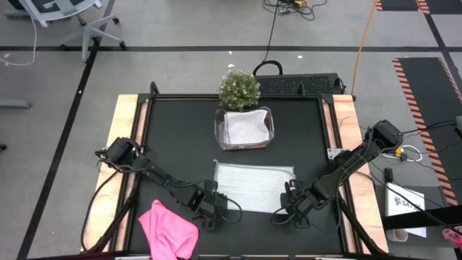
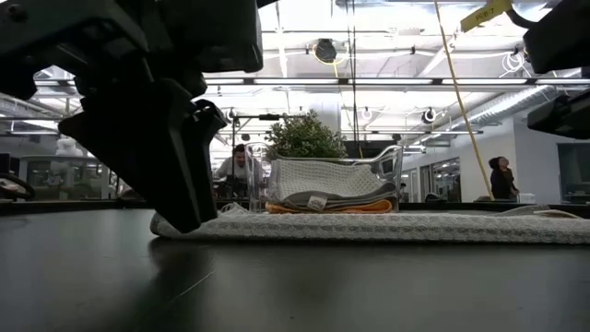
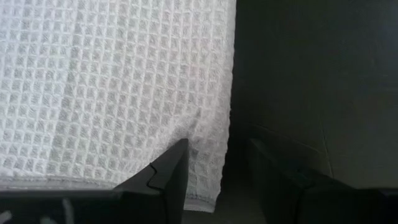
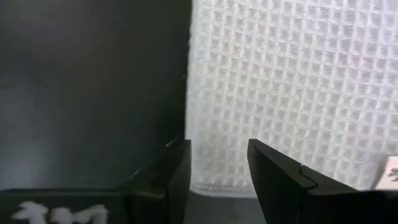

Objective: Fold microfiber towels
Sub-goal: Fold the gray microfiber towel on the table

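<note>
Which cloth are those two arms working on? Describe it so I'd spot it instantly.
Start at the black table and find the clear tub beside the little plant. Nearer the arms lies a light grey waffle-weave towel, flat, between both sets of fingers. Unlike the crumpled pink cloth, it is spread out.

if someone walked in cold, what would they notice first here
Probably the light grey waffle towel spread flat mid-table, with the left tool and the right tool each open at a near corner of it. Next, the bright pink towel crumpled at the table's near left edge. Behind, a clear tub holds folded towels, beside a small potted plant.
</note>
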Controlling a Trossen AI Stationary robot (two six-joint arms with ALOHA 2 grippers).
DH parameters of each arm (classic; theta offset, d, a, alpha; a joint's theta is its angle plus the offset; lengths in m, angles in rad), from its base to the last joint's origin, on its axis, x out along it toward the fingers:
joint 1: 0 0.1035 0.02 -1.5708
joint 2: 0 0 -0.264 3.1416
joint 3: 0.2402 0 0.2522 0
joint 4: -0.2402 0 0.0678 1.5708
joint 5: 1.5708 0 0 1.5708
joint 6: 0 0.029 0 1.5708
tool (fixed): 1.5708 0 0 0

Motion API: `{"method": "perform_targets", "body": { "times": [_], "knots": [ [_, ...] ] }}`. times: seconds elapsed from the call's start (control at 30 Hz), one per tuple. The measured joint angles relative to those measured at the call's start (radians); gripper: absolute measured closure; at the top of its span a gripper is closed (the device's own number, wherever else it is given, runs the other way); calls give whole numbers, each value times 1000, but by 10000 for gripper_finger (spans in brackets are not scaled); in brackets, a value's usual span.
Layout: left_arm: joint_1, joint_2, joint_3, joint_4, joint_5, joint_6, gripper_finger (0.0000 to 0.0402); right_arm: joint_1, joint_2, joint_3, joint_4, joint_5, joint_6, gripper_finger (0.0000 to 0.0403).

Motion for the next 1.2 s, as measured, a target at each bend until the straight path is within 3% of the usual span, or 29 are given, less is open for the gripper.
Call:
{"method": "perform_targets", "body": {
  "times": [0.27, 0.6, 0.7, 0.87, 1.2],
  "knots": [
    [5, 0, 0, 1, 0, 0, 236, 1, 0, -81, 149, -1, 86, 252],
    [5, 0, 0, 3, 0, 0, 236, 3, -3, -135, 187, -16, 91, 252],
    [5, 0, 0, 3, 0, -2, 236, 6, -3, -136, 197, -37, 87, 252],
    [5, 0, 0, 5, 0, -19, 236, 0, -32, -93, 110, -186, 73, 260],
    [27, 0, 0, 42, 0, -23, 236, 4, -108, -15, 69, -184, 65, 272]
  ]
}}
